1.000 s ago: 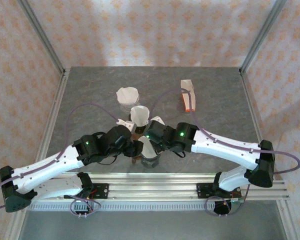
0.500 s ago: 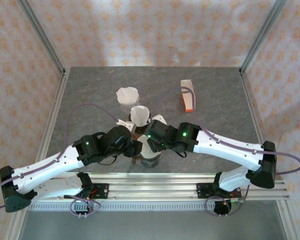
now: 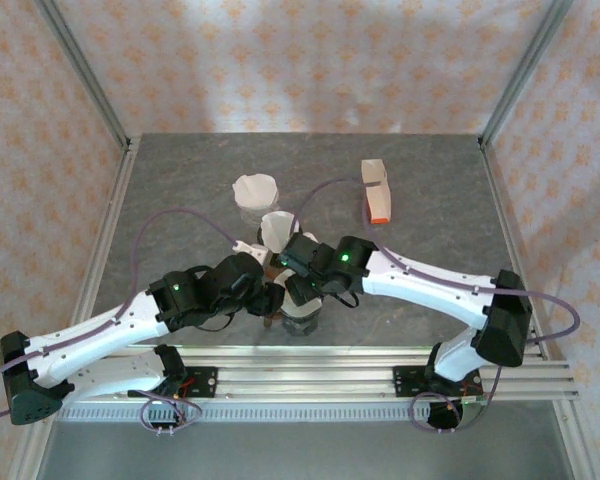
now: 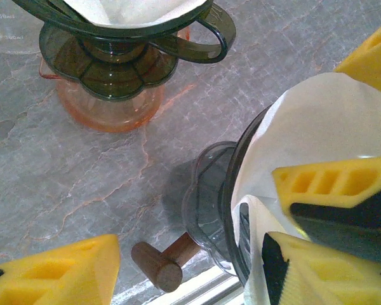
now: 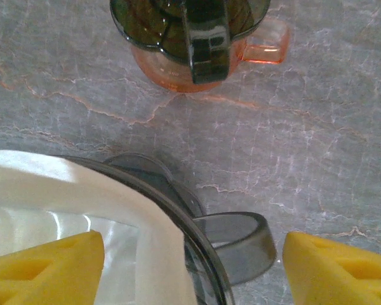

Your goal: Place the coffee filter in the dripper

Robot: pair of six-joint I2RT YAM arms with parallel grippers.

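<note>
**Paper filter sitting in the near dripper, both grippers open around it**

In the overhead view, the two arms are meeting low in the centre of the frame over a dark, clear dripper (image 3: 302, 318). In the left wrist view, the white coffee filter (image 4: 305, 121) is lying inside that dripper at the right of the frame. The left gripper (image 4: 190, 257) is spreading its yellow fingers wide and gripping nothing. A wooden peg (image 4: 157, 265) is showing between them.

In the right wrist view, the right gripper (image 5: 193, 254) is also released. One finger is sitting inside the paper at lower left, the other outside the dripper's handle at lower right.

The step in hand is looking like the final seating of the filter. The next move is probably calling for both arms to lift away without dragging the paper out.

A second dripper (image 4: 114, 57), already lined, is standing on an orange glass server (image 4: 105, 105) at upper left. Faint measuring marks on a clear vessel (image 4: 6, 32) are too small to read.
</note>
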